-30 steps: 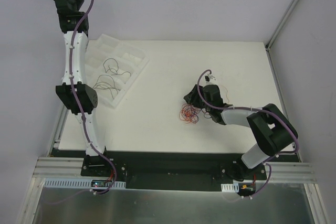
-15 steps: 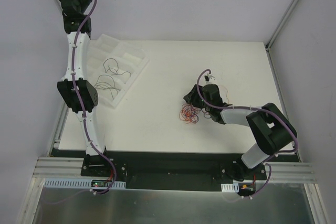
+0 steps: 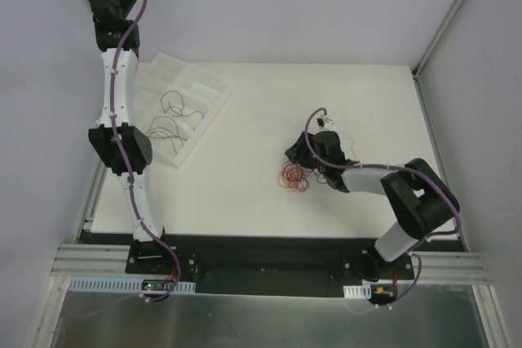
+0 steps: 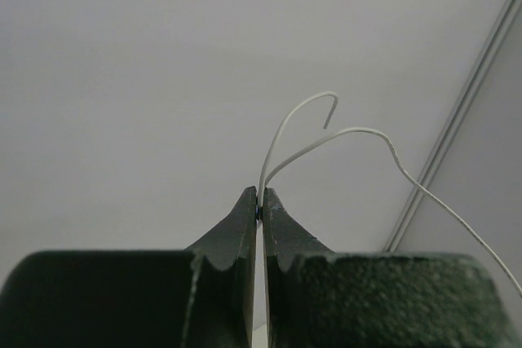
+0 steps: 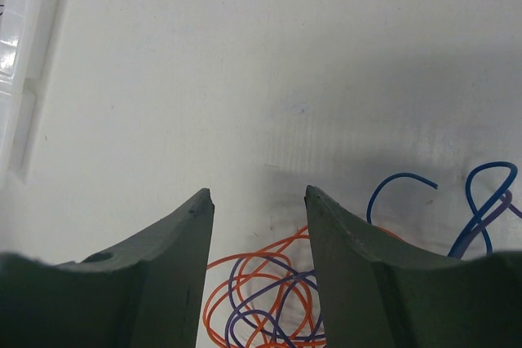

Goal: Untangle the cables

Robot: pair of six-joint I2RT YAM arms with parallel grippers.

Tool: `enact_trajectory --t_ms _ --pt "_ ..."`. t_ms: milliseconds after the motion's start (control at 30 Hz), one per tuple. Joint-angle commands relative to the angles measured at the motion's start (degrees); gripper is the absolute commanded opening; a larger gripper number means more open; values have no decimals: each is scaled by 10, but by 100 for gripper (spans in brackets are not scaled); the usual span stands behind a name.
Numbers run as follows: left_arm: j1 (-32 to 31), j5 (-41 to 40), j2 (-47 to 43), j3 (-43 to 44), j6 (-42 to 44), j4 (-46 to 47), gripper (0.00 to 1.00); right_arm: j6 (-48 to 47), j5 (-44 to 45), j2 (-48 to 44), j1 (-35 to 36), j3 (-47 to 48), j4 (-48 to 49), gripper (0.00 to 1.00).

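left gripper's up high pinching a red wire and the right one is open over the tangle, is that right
Not quite: the wire in the shut left gripper is white, not red, as the left wrist view shows. The rest stands: the right gripper is open over the tangle.

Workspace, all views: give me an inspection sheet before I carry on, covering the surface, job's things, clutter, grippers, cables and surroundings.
Surface: white table top, bare apart from the items below.
Job's things: tangle of red, orange and purple wires on the table; blue wires beside it; black wires lying in the clear tray.
Clutter: nothing seen.
Grippers: left gripper shut on a white wire, raised high at the far left; right gripper open, low over the tangle, holding nothing.
Cables: purple hoses run along both arms; no snag seen.
Surroundings: plain grey walls, metal frame posts.
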Motion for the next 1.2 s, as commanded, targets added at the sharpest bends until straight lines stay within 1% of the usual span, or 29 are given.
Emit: enact_trajectory --t_ms 0,367,467,667,733,833,933,1033,1167 --pt "5 15 -49 2 -12 46 0 -6 7 2 4 21 12 52" --pt "7 17 -14 -2 -31 48 0 -6 7 1 4 20 12 52" --pt "9 25 -16 -27 -29 52 0 -6 7 1 3 20 12 52" --pt "8 50 -19 -109 -16 61 0 -7 6 1 3 20 12 52" --pt "8 49 -25 -135 24 43 0 -6 6 1 3 20 12 52" --pt "9 36 -22 -148 116 -31 0 -6 5 1 3 20 12 52" --pt "8 30 -12 -150 162 -76 0 -6 7 1 4 20 12 52" --pt "5 -2 -16 -172 193 -84 0 -6 7 3 3 20 12 52" --pt "-19 -26 -15 -176 281 -138 0 -6 5 2 3 21 12 52"
